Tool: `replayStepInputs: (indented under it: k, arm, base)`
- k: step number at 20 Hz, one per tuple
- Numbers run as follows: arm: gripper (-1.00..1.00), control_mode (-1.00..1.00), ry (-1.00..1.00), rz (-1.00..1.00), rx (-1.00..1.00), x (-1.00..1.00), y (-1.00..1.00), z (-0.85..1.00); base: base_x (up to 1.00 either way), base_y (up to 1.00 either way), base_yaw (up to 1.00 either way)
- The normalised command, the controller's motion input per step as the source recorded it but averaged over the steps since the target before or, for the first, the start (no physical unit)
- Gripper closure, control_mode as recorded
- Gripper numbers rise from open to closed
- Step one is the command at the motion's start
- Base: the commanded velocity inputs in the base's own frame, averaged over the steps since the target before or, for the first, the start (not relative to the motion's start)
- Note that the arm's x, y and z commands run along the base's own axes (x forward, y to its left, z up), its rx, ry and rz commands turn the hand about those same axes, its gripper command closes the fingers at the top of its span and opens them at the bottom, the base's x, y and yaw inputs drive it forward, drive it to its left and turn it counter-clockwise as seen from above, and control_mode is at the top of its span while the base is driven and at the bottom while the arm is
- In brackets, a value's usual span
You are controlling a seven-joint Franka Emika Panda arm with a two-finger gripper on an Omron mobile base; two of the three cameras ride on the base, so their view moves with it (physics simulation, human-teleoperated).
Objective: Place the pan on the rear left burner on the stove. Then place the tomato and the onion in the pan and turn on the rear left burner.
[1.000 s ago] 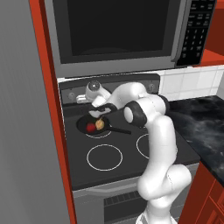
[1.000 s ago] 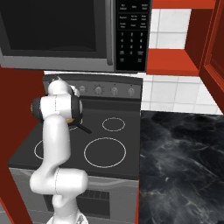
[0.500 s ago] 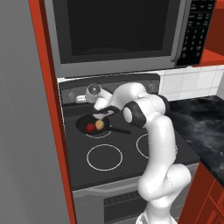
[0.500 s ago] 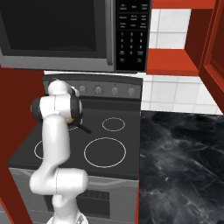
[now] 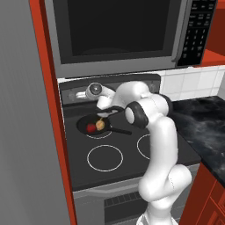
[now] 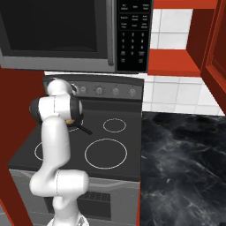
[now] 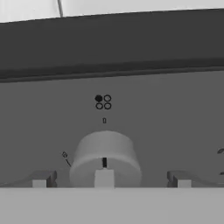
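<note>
In the left base view we see the small round black frying pan [image 5: 94, 125] sitting on the rear left burner [image 5: 100, 134], of whose thin white ring only a short arc shows below the pan's rim. Inside the pan lie the small glossy red tomato [image 5: 91, 128] and the tan-yellow onion [image 5: 100, 125], just beside each other; we cannot tell whether they touch. The pan's long thin handle [image 5: 120, 130] runs toward the arm and its far end stops short of the white forearm. The black glass stove [image 5: 83, 171] carries the other white rings, one of them partly covered by the arm. In the right base view the arm's elbow hides the pan almost wholly; only part of the handle and a bit of the onion show.

The pincer [image 5: 82, 94] reaches to the left end of the grey back panel [image 5: 70, 94], its tips hard to make out there. In the hand view its two grey fingertips [image 7: 41, 179] stand wide apart, released, on either side of a round grey knob [image 7: 105, 157] and clear of it. Above the knob a small four-circle mark [image 7: 103, 102] has its upper left circle filled. The knob's lower part is hidden behind the pale grey band at the bottom edge.
</note>
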Motion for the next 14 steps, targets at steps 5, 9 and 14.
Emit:
replayStepInputs:
  k: [5, 9, 14]
  arm:
    - [-1.00, -1.00, -0.04, 0.00, 0.00, 0.06, 0.01, 0.58]
    - [-1.00, -1.00, 0.01, 0.00, 0.00, 0.16, 0.00, -0.01]
    - [-1.00, -1.00, 0.11, -0.01, 0.00, 0.06, 0.00, -0.10]
  base:
    - [0.00, 0.00, 0.00]
    - [0.00, 0.00, 0.00]
    - [0.00, 0.00, 0.00]
